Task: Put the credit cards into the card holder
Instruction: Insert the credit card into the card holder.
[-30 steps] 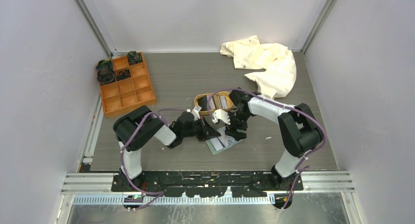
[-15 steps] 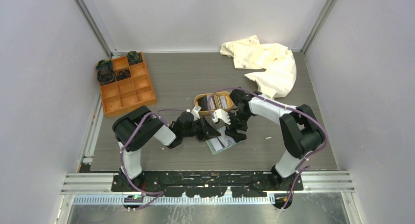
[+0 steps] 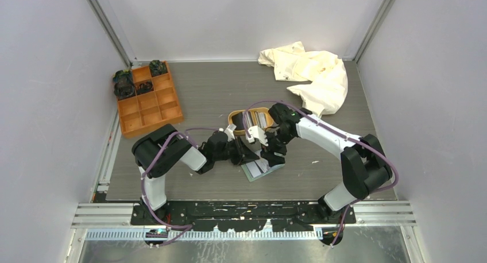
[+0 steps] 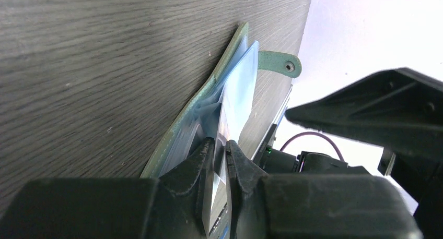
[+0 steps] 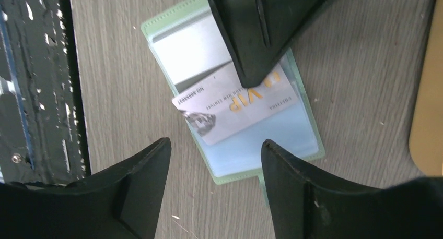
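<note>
The sage-green card holder (image 3: 259,169) lies open on the table, its clear sleeves up (image 5: 277,140) and its snap tab at the far end (image 4: 274,61). A grey-white credit card (image 5: 235,103) rests slanted across the sleeves. My left gripper (image 4: 219,145) reaches in low from the left. Its jaws stand a narrow slit apart with the card's edge (image 4: 219,163) in the slit, and its dark fingers (image 5: 256,46) cover the card's top. My right gripper (image 5: 215,142) hovers open above the holder's tab end and holds nothing. More credit cards (image 3: 261,119) sit in the oval tan tray (image 3: 236,118).
An orange compartment box (image 3: 148,99) stands at the back left with dark items in its far cells. A crumpled white cloth (image 3: 313,73) lies at the back right. The tan tray's rim (image 5: 428,119) is close beside the holder. The black base rail (image 5: 42,93) runs along the table's near edge.
My right gripper has risen a little above the holder, and its elbow has swung out to the right. The left arm has stayed in place.
</note>
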Tool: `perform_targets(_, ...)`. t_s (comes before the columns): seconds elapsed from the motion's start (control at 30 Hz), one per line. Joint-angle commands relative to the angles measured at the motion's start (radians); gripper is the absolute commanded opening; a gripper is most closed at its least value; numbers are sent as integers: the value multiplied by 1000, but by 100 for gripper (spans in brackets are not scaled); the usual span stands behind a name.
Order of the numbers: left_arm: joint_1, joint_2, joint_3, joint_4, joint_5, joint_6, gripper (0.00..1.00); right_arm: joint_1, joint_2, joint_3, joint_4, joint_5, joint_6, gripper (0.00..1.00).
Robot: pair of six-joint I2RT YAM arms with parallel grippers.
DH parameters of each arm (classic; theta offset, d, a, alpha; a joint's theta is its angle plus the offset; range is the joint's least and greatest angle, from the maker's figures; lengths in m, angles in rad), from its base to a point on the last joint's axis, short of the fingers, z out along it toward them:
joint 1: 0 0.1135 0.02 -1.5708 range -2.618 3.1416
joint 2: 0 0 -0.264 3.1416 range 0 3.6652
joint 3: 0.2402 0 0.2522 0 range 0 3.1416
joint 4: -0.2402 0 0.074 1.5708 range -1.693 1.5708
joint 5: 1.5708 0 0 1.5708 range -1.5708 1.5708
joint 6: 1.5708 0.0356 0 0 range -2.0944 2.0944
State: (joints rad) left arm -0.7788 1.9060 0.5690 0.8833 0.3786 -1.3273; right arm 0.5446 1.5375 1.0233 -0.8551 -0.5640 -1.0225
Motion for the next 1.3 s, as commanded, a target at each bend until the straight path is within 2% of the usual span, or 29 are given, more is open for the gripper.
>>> perform_targets(0.0,6,25,-18,-144,-38,55,16,28,-34,43,52,-16,93,66)
perform_targets(0.07,7,30,-19,-141,-37,56,16,48,-45,27,69,-48,104,59)
perform_targets(0.2,7,37,-15,-137,-33,54,16,148,-44,-1,148,-18,149,27)
perform_targets(0.27,7,39,-15,-134,-35,52,16,196,-30,2,181,27,184,21)
perform_targets(0.47,7,45,-14,-128,-35,49,16,268,22,-17,222,125,176,15)
perform_targets(0.77,7,52,-9,-125,-29,49,17,317,54,-48,267,236,155,14)
perform_targets(1.27,7,43,-17,-130,-26,50,20,320,74,-65,255,378,106,14)
